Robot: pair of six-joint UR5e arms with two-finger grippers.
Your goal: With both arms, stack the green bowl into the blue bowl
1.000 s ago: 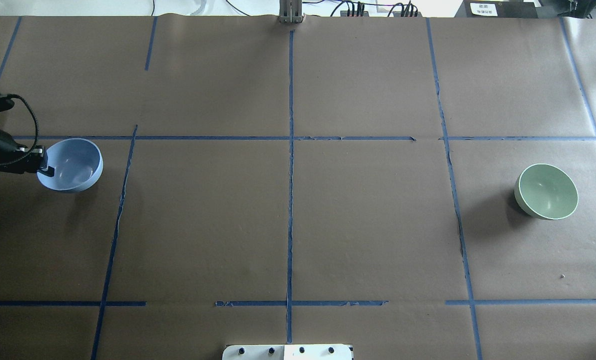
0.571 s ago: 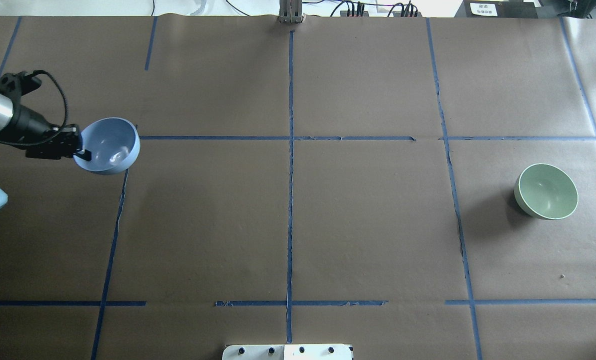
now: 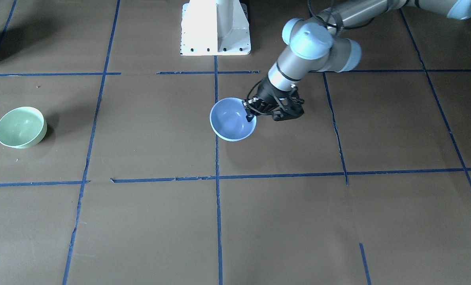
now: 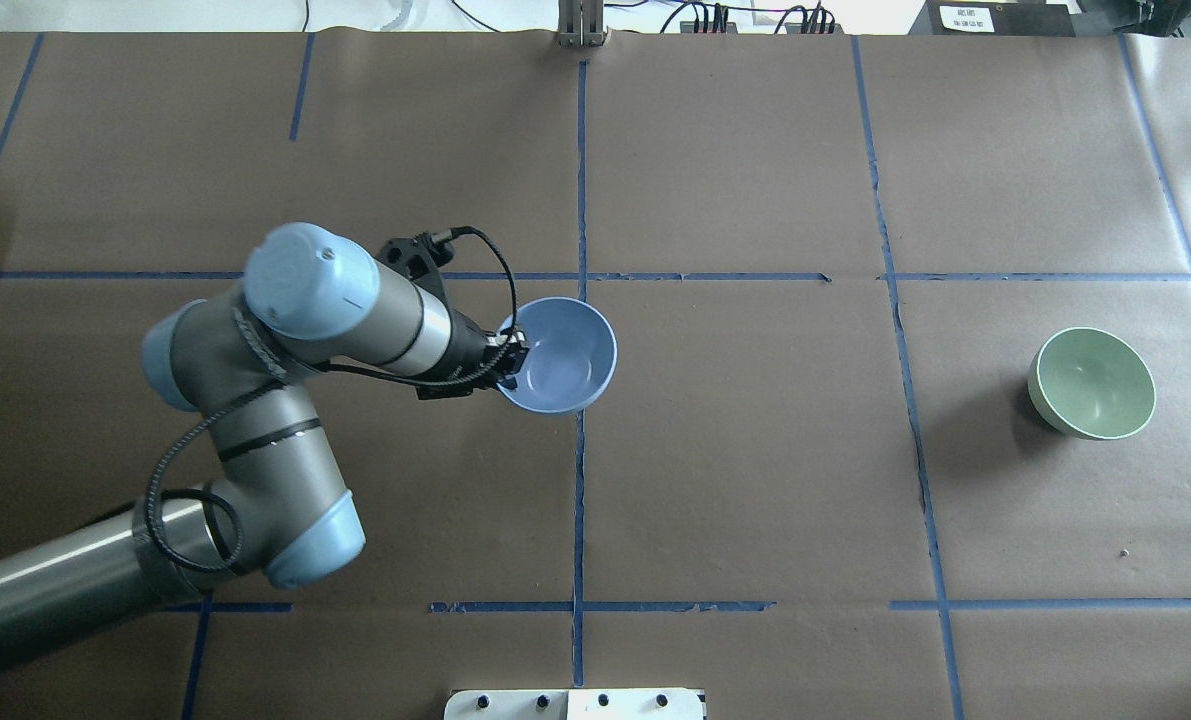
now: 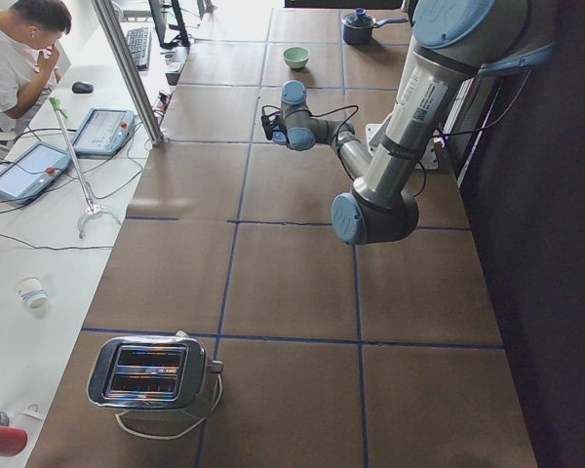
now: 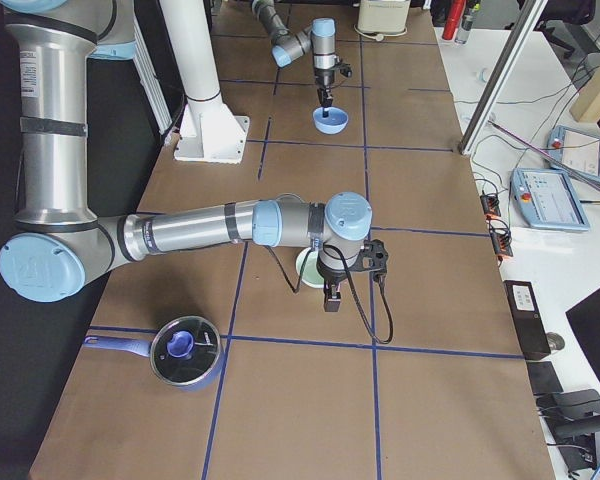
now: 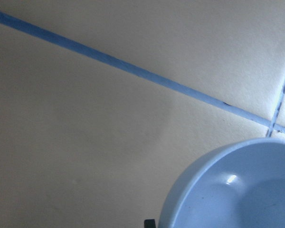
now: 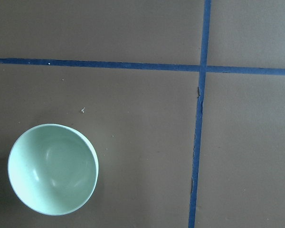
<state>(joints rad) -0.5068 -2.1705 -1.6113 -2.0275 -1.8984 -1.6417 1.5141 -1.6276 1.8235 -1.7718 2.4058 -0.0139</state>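
The blue bowl [image 4: 565, 352] hangs by its rim from my left gripper [image 4: 508, 362], which is shut on it near the centre tape line. The bowl [image 3: 231, 120] and gripper [image 3: 250, 114] show the same in the front view. It fills the lower right of the left wrist view [image 7: 237, 190]. The green bowl [image 4: 1092, 383] stands alone and upright at the table's right, also seen in the front view [image 3: 21, 127] and the right wrist view [image 8: 52, 169]. My right gripper [image 6: 330, 298] shows only in the exterior right view, beside the green bowl; I cannot tell whether it is open.
Blue tape lines [image 4: 580, 450] divide the brown table. The white robot base [image 3: 215, 27] stands at the near edge. A toaster [image 5: 151, 375] sits at the left end, a lidded pot [image 6: 185, 352] at the right end. An operator [image 5: 15, 58] sits beyond the table.
My left arm has swung right, carrying the blue bowl from the table's left side to the centre line. The green bowl has not moved.
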